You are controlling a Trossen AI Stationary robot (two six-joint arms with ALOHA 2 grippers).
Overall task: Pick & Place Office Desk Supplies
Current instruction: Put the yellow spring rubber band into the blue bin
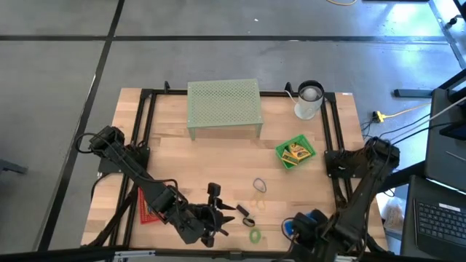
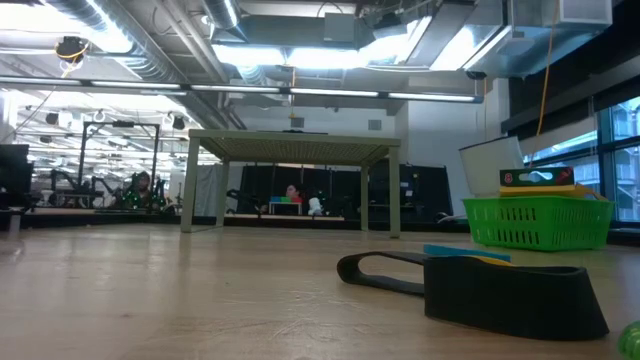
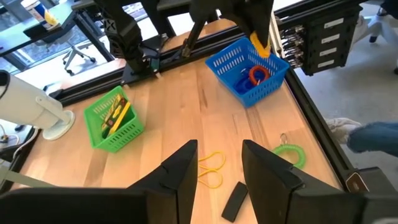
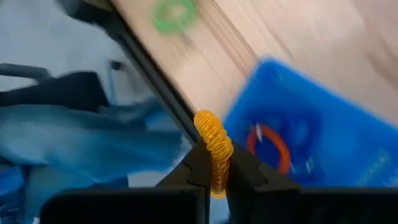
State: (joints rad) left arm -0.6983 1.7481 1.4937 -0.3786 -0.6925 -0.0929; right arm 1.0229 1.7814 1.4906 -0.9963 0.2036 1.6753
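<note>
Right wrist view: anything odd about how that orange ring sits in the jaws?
Yes. The right gripper pinches the orange coil ring by its lower edge only, so most of it stands up above the jaws, beside the blue tray rather than over it. Nothing looks spilled or damaged.

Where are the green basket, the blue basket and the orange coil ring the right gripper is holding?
green basket (image 3: 127, 132): left wrist view, on its side wall.
blue basket (image 3: 230, 63): left wrist view, on its near mesh wall.
orange coil ring (image 4: 214, 143): right wrist view, on the coil above the fingers.
</note>
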